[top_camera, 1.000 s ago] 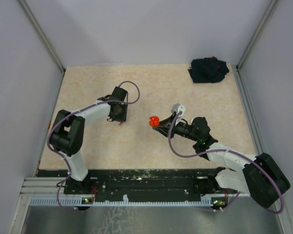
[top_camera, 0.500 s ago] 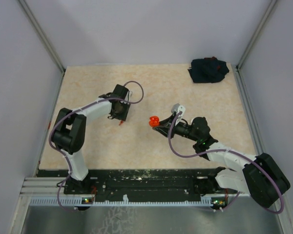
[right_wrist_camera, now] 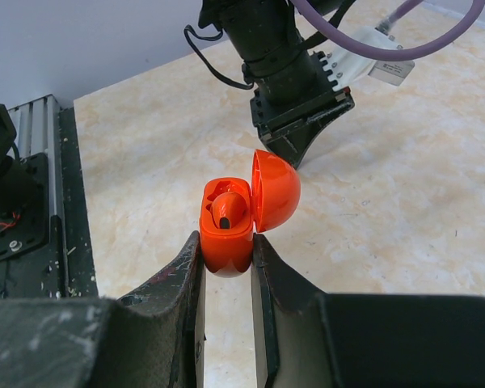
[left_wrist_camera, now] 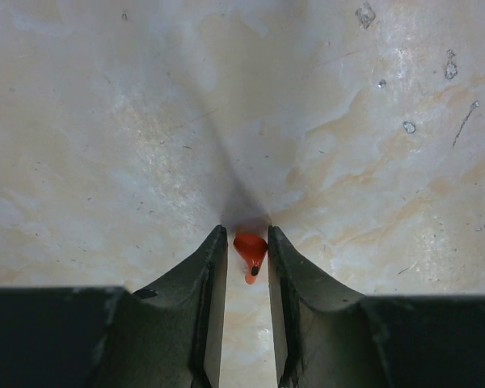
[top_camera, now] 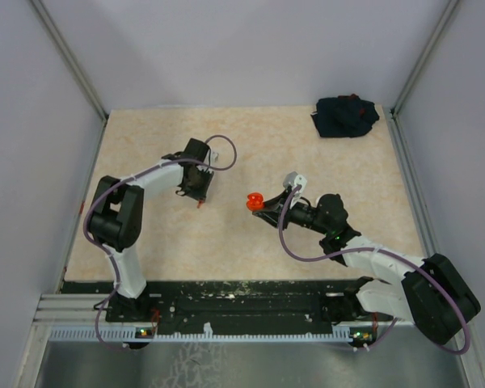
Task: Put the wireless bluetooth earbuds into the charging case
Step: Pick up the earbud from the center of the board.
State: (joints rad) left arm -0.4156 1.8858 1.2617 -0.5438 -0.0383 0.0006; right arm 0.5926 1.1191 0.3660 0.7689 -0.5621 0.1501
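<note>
A small red earbud (left_wrist_camera: 250,249) lies on the table between the tips of my left gripper (left_wrist_camera: 247,234), which is still partly open around it. In the top view that gripper (top_camera: 198,196) points down at the table's middle left, with the earbud (top_camera: 199,204) at its tip. My right gripper (right_wrist_camera: 226,242) is shut on a red charging case (right_wrist_camera: 226,241) and holds it above the table. The case lid (right_wrist_camera: 275,190) is open and another red earbud (right_wrist_camera: 225,212) sits inside. In the top view the case (top_camera: 255,200) is a short way right of the left gripper.
A dark bundle of cloth (top_camera: 345,116) lies at the table's far right corner. A black mounting rail (top_camera: 226,299) runs along the near edge. Grey walls enclose the table on three sides. The left gripper's body (right_wrist_camera: 295,133) stands just beyond the case.
My left wrist has shifted slightly toward the far side while staying at the red earbud. My right arm and the case have not moved.
</note>
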